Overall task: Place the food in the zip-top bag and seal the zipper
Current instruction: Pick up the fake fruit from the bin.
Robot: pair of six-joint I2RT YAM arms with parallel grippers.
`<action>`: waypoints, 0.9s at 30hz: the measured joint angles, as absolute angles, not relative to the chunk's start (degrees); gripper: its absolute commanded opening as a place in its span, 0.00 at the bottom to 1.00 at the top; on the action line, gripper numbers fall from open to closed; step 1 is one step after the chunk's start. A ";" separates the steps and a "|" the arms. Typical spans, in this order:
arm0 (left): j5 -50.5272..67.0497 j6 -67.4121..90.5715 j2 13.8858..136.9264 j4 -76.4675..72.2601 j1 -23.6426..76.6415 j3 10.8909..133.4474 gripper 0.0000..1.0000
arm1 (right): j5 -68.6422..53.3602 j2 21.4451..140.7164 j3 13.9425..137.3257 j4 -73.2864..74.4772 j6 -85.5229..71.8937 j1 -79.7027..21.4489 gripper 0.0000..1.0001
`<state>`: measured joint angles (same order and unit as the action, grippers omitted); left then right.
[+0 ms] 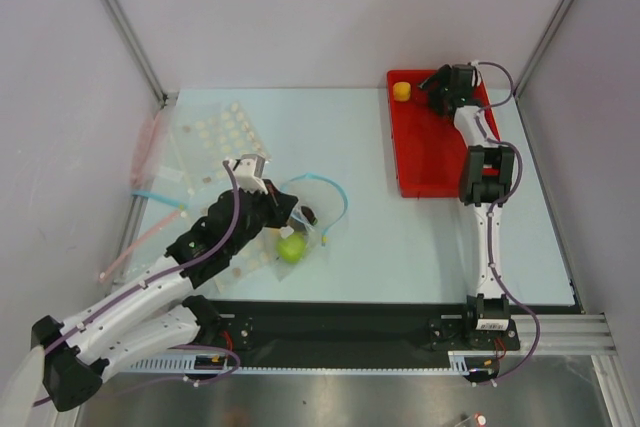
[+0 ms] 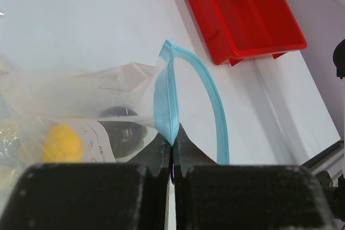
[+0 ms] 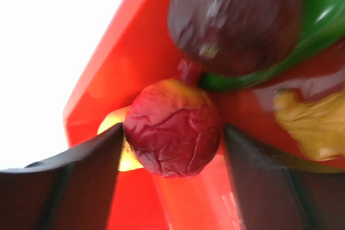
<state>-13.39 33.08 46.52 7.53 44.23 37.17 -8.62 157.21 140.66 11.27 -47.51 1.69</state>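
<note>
The clear zip-top bag lies left of centre with its mouth held up. My left gripper is shut on the light-blue zipper, whose far side loops open to the right. Inside the bag are a green apple, a yellow piece and dark purple balls. My right gripper hangs open inside the red tray, one finger on each side of a wrinkled red fruit. A dark purple piece, a green chili and a yellow piece lie just beyond.
A small yellow piece sits in the tray's far left corner. Clear bags with pink strips and a sheet of pale dots lie at the table's far left. Grey walls and metal posts close in the table.
</note>
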 measured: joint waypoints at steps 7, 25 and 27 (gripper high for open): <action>-10.68 34.17 47.88 7.46 44.23 37.17 0.00 | -8.97 157.34 137.73 6.81 -50.57 -1.43 0.40; -5.34 36.60 46.11 7.38 44.23 37.06 0.00 | -13.67 104.20 71.50 -12.01 -39.13 -2.52 0.37; -4.93 36.45 47.44 6.59 44.23 37.06 0.00 | -16.19 99.13 69.89 -12.05 -38.28 -2.68 0.37</action>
